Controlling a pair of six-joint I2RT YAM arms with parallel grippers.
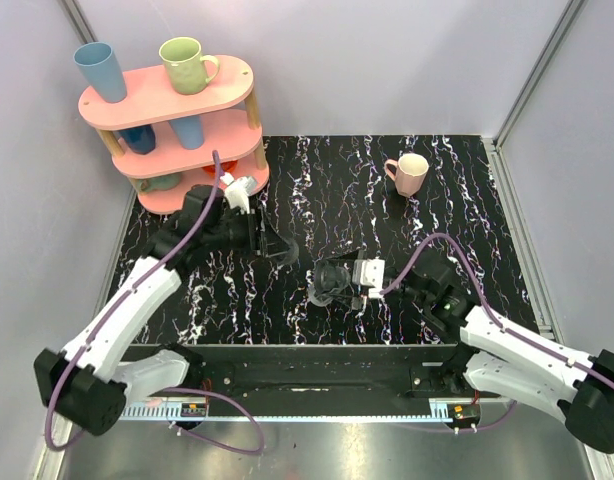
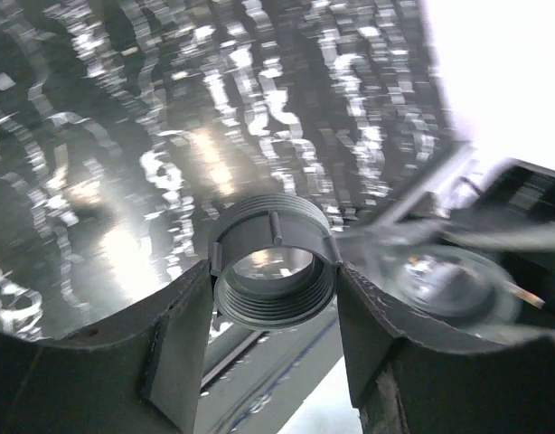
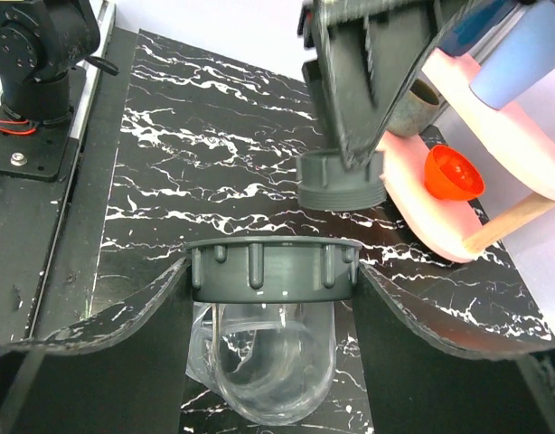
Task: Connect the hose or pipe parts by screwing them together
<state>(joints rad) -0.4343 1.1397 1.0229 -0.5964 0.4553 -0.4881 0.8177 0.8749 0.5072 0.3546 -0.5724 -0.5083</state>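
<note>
The left gripper (image 2: 276, 282) is clamped on a grey threaded ring fitting (image 2: 259, 228), mid-frame. At lower centre, the right gripper (image 3: 273, 282) clasps a translucent tube (image 3: 268, 371). The two parts are not touching.

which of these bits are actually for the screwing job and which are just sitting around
For the job:
- grey threaded fitting
- clear tube with dark collar

Just lying about:
- pink mug
- pink shelf
- green mug
- blue cup
- orange funnel-shaped thing
</note>
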